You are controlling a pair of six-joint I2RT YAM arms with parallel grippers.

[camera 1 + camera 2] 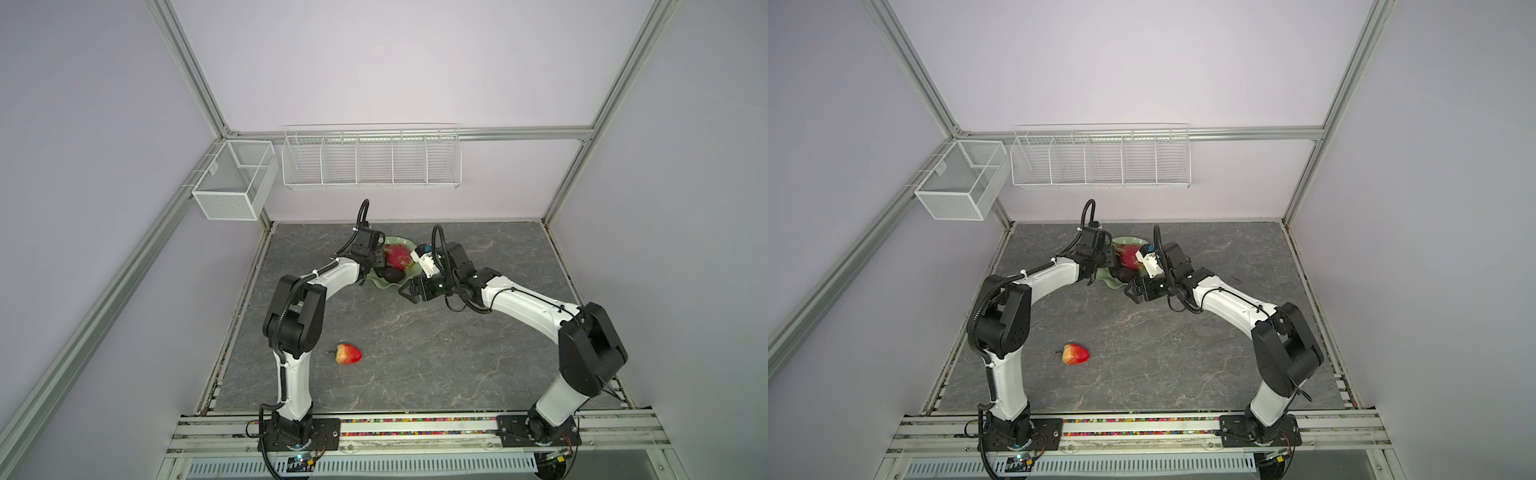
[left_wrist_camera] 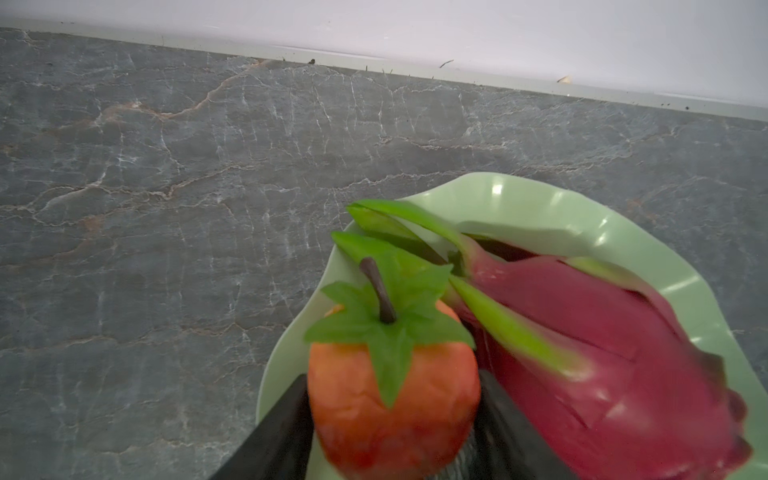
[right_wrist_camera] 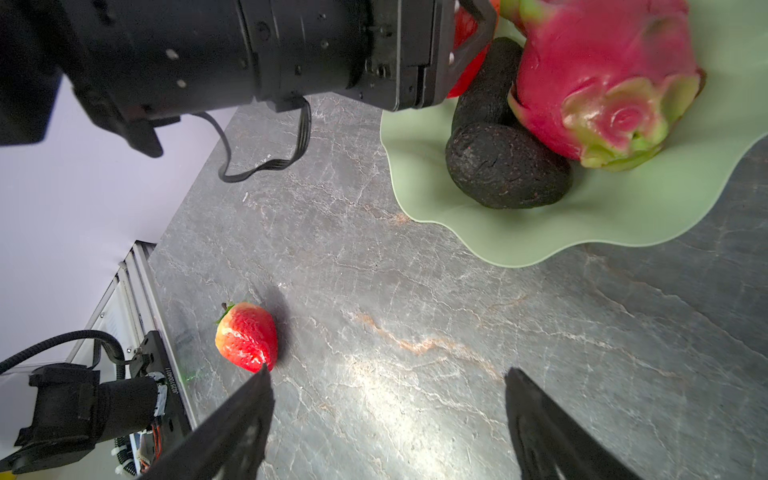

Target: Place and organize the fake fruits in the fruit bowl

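Your left pincer [image 2: 395, 376] flanks a strawberry [image 2: 395, 411] over the fruit bowl [image 3: 540, 237], beside the dragon fruit [image 3: 594, 70]; you cannot tell whether it clamps it. 2 black avocados [image 3: 507, 166] lie in the bowl too. Your right pincer [image 3: 387, 370] gapes empty above the surface [image 1: 415, 353], where the other strawberry [image 1: 348, 353] lies, well apart from the bowl.

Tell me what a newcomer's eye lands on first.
The magenta dragon fruit lies in the green fruit bowl beside two black avocados, toward the back of the table. An orange-red strawberry sits between the jaws of the left gripper over the bowl; a loose strawberry lies on the table near the left arm.
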